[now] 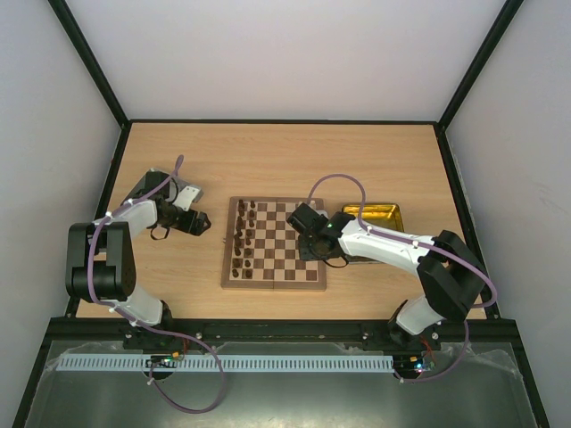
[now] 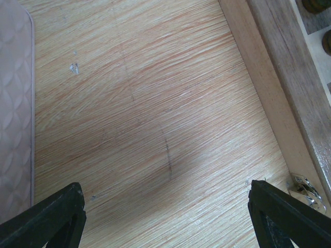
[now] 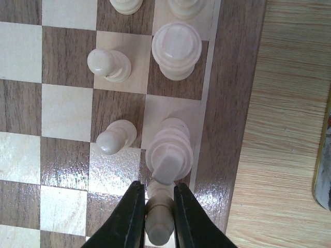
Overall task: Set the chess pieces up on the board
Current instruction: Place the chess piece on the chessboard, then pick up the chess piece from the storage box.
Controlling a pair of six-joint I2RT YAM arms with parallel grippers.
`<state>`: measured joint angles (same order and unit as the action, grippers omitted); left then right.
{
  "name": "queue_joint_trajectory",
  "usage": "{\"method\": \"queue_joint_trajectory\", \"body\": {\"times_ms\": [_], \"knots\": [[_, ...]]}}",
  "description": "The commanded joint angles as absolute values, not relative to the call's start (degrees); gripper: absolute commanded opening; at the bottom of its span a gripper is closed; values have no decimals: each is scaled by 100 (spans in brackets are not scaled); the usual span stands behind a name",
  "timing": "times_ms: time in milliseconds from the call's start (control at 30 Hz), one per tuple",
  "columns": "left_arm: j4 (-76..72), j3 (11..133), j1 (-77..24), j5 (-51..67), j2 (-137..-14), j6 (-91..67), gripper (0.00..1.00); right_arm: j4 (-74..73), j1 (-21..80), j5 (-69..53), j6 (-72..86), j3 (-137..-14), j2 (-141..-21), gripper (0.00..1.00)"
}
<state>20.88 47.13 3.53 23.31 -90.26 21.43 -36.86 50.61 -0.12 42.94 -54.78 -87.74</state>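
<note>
Pinching a small cream turned wooden piece (image 3: 159, 223) between the narrowed fingers of the right gripper (image 3: 158, 186), at the right edge of the square brown-and-tan wooden chessboard (image 3: 67, 108). Adding to other cream pieces (image 3: 176, 49) standing in the two right-hand rows, facing dark brown pieces (image 1: 241, 239) ranked along the left side. Probably nearing the end, though not seeing every right-side square from above. Holding the left gripper (image 2: 165, 222) wide open and empty over the light wood-grain table (image 2: 134, 103), left of the board. Lying just right of the board, a shiny gold square tray (image 1: 375, 214); beyond, white walls (image 1: 285, 53) and a black frame (image 1: 285, 120).
</note>
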Motion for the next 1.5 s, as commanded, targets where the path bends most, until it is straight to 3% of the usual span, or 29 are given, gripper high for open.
{"method": "queue_joint_trajectory", "body": {"times_ms": [0, 567, 967, 1233, 1467], "knots": [[2121, 4638, 334, 2354, -9062, 2171, 86, -3654, 5080, 58, 4281, -5426, -8851, 14], [2126, 4633, 335, 2375, -9088, 2180, 86, -3896, 5085, 194, 4280, -5750, -8780, 31], [2162, 4660, 316, 2429, -9074, 2180, 86, -4907, 4928, 982, 4226, -6385, -8262, 32], [2161, 4685, 295, 2452, -9132, 2172, 86, -5005, 3043, 854, 3690, -5900, -7352, 35], [2162, 4660, 283, 2409, -9114, 2182, 86, -4631, 2325, 536, 3366, -5572, -7508, 35]]}}
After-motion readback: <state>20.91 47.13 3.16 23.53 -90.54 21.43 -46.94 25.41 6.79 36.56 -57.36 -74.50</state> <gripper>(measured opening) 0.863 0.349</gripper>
